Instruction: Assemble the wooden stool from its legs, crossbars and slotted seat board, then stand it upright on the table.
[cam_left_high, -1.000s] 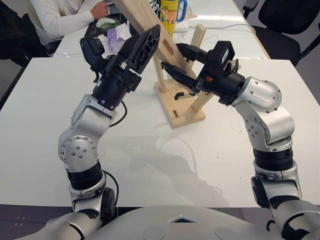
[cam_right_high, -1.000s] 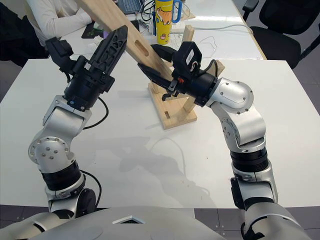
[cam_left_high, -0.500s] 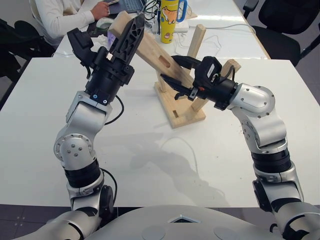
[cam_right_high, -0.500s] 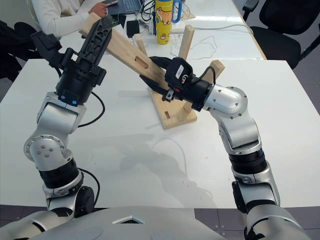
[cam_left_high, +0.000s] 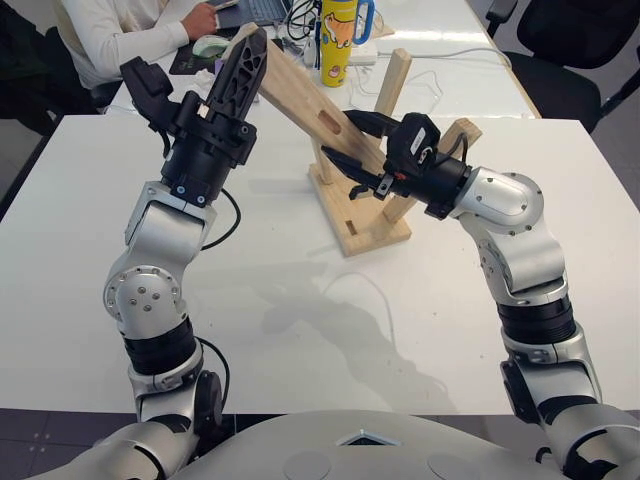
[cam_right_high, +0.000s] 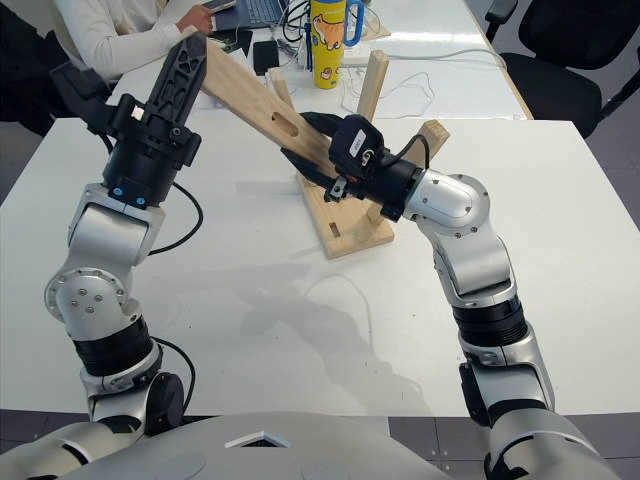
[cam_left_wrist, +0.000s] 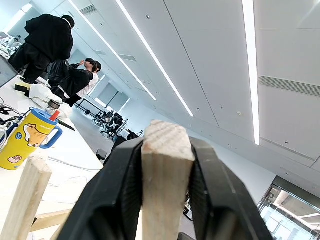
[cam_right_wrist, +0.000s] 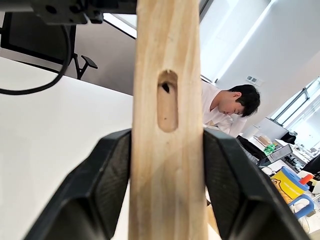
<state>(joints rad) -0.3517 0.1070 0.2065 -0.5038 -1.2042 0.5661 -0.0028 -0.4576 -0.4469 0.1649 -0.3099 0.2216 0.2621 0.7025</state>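
Leg (cam_left_high: 297, 93) in left pincer (cam_left_high: 251, 48) and right pincer (cam_left_high: 346, 138)

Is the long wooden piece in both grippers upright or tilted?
Tilted: the wooden piece slants down from the left gripper to the right gripper.

Leg (cam_left_high: 300, 95) pale wood with fine straight grain, its slot dark; board (cam_left_high: 365, 232) and uprights (cam_left_high: 397, 72) the same pale wood; left gripper (cam_left_high: 250, 50) and right gripper (cam_left_high: 338, 137) black, the left patterned with cut-outs; table (cam_left_high: 300, 330) white; mug (cam_left_high: 340, 35) yellow, blue handle, orange-and-white cartoon animal; cable (cam_left_high: 232, 215) black.
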